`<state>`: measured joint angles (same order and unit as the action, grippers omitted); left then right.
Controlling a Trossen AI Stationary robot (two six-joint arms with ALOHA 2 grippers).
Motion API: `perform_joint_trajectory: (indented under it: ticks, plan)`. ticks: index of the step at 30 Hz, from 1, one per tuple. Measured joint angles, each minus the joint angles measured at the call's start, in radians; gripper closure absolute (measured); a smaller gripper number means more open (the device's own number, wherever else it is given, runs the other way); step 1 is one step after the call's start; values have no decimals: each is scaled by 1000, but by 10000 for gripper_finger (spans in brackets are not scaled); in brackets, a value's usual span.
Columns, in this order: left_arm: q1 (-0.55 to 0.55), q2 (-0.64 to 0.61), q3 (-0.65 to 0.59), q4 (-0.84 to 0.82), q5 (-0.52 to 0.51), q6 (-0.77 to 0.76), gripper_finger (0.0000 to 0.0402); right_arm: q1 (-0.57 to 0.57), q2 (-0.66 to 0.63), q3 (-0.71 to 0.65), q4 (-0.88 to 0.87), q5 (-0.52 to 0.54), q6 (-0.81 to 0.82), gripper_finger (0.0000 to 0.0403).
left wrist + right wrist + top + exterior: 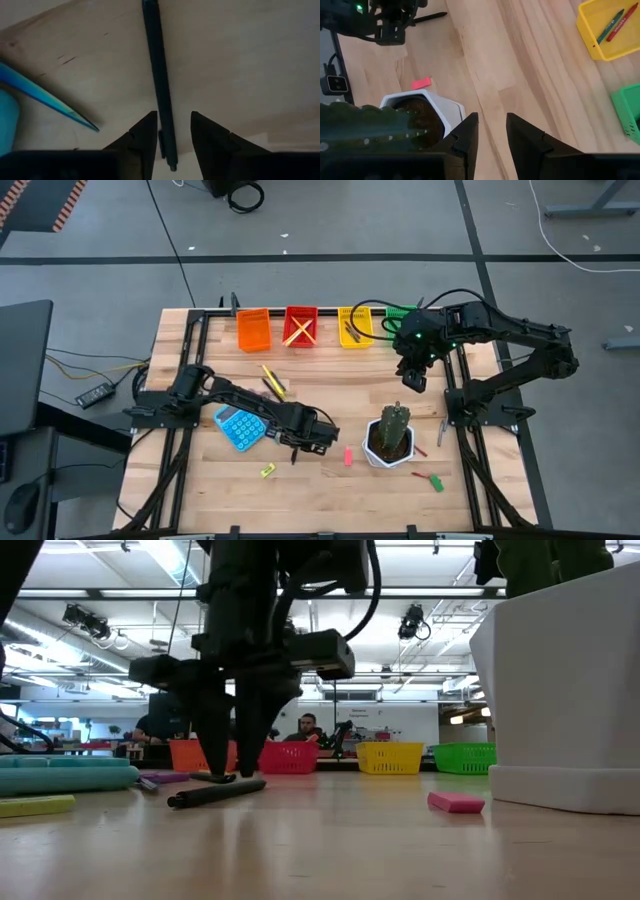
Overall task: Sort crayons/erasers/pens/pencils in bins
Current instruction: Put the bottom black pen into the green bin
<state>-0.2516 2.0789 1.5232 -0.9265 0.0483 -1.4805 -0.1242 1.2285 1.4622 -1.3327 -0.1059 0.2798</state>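
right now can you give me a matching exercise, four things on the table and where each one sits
Things:
1. black pen
2. pink eraser
3. blue calculator
4. crayons

Places:
A. inside the yellow bin
B. between the left gripper's open fingers
C. beside the left arm
D. on bare wood just left of the white cactus pot

Pairs: 1-B, 2-D, 3-C, 4-A

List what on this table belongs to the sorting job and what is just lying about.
Job:
- slim black pen between the left gripper's open fingers
- pink block eraser
- orange, red, yellow and green slotted bins

Lying about:
- blue calculator
- white cactus pot
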Motion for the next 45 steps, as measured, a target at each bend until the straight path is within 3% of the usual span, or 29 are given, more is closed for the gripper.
perform_joint_trajectory:
  ticks: [21, 45]
  plan:
    - [1, 19, -28, 87, 18, -2, 356, 3, 0, 0, -5, 0, 7, 295]
    - [6, 21, -29, 93, 24, 12, 346, 3, 0, 0, -4, 0, -45, 295]
